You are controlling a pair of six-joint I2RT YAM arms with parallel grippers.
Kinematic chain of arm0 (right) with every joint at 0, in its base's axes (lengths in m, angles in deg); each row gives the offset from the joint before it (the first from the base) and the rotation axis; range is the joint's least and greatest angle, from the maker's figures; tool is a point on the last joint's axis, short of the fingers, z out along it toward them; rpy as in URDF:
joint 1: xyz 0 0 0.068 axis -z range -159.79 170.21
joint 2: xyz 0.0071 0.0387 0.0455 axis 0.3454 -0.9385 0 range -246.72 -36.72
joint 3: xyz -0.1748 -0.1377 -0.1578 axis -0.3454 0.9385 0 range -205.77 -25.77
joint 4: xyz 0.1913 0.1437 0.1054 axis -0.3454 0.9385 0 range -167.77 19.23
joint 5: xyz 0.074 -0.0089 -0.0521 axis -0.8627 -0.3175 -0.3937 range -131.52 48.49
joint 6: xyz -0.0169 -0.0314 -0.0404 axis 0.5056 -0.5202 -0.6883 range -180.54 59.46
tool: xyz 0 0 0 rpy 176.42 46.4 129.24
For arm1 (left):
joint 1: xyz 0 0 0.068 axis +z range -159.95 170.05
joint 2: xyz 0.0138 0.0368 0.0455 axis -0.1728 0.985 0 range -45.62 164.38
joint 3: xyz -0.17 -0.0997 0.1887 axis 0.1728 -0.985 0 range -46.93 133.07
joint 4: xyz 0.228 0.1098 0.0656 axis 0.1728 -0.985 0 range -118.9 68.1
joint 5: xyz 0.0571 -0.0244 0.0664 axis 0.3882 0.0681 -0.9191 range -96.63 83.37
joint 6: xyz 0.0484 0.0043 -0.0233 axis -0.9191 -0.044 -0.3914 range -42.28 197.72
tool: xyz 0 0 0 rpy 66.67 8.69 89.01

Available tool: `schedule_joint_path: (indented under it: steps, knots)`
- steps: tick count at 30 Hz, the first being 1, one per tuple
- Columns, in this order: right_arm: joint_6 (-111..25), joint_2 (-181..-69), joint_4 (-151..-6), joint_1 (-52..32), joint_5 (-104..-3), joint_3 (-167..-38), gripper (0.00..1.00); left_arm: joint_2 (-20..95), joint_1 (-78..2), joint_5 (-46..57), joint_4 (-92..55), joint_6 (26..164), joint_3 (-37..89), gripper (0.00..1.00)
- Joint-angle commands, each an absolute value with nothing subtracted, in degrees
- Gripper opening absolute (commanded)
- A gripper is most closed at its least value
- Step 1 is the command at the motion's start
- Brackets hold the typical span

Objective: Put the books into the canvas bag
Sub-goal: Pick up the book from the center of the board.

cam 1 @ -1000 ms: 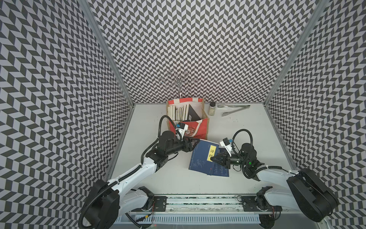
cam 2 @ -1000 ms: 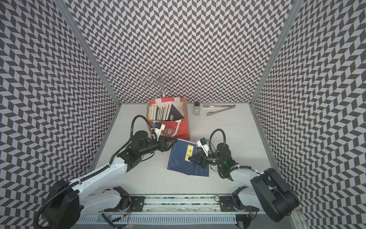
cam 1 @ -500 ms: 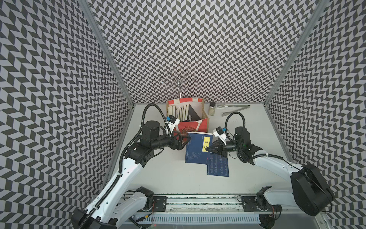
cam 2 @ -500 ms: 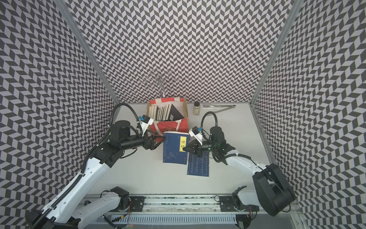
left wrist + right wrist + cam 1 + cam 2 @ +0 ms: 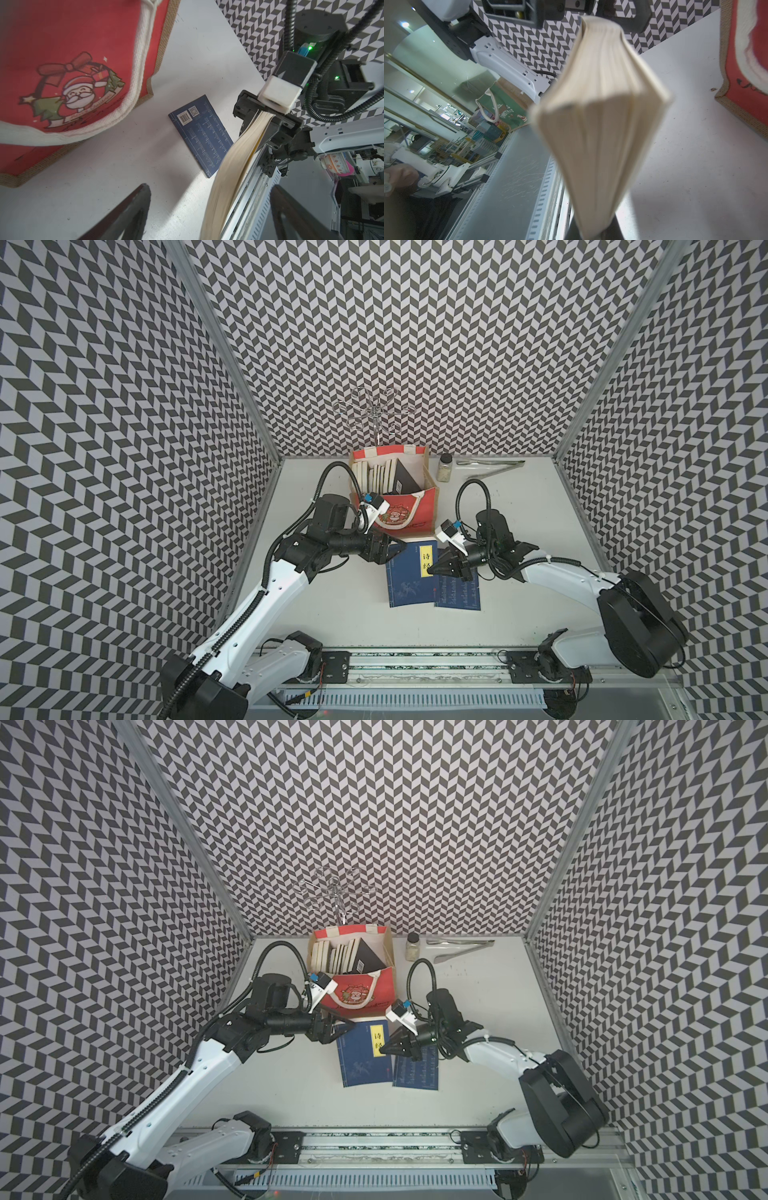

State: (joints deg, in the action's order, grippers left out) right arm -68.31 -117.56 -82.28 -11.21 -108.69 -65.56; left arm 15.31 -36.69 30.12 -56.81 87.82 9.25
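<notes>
The red canvas bag [image 5: 409, 514] [image 5: 361, 994] [image 5: 62, 52] [image 5: 741, 62] stands open at the back middle, with several books [image 5: 376, 477] on edge inside and a black one [image 5: 401, 481] leaning among them. In front of it my right gripper [image 5: 432, 570] [image 5: 384, 1049] [image 5: 591, 234] is shut on the right edge of a navy book with a yellow label [image 5: 409, 578] [image 5: 363, 1058] [image 5: 228, 166] [image 5: 602, 124], held well above the table. My left gripper [image 5: 395, 551] [image 5: 340, 1031] [image 5: 207, 216] is open, its fingers either side of that book's far left corner. A second navy book [image 5: 457, 593] [image 5: 203, 135] lies flat, back cover up.
A small jar [image 5: 445, 466] and metal tongs [image 5: 490, 464] lie at the back right, beside the bag. A wire rack [image 5: 374, 410] stands behind the bag. The arms' rail [image 5: 415, 668] runs along the front edge, and patterned walls close in three sides.
The right gripper lifted the labelled navy book off the other one and carried it toward the bag. The left arm rose, and its open jaws came round the book's left corner.
</notes>
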Motion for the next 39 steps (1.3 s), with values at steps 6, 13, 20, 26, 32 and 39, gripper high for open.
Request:
schedule_joint_path:
  steps: [6, 13, 20, 26, 32, 39]
  knots:
    - [-74.78, -117.21, -80.41, -11.96, -112.07, -68.05, 0.0, 17.65, -46.94, 26.96, -62.87, 83.34, 15.44, 0.72]
    - [-75.38, -116.28, -80.06, -13.1, -111.67, -67.78, 0.0, 23.3, -50.08, 19.88, -66.43, 82.73, 18.27, 0.68]
    - [-75.09, -115.7, -80.38, -13.37, -110.52, -67.63, 0.0, 27.61, -51.06, 17.25, -68.94, 81.94, 21.72, 0.39]
    - [-73.55, -115.56, -81.32, -13.28, -107.63, -67.52, 0.0, 27.62, -51.03, 15.04, -70.1, 81.56, 23.85, 0.15]
    - [-71.08, -114.4, -82.33, -11.7, -105.52, -67.64, 0.08, 26.6, -50.99, 13.68, -70.33, 81.41, 24.52, 0.0]
    - [-66.33, -111.9, -87.88, -9.83, -106.43, -65.48, 0.38, 24.54, -50.49, 12.79, -68.98, 81.9, 24.77, 0.0]
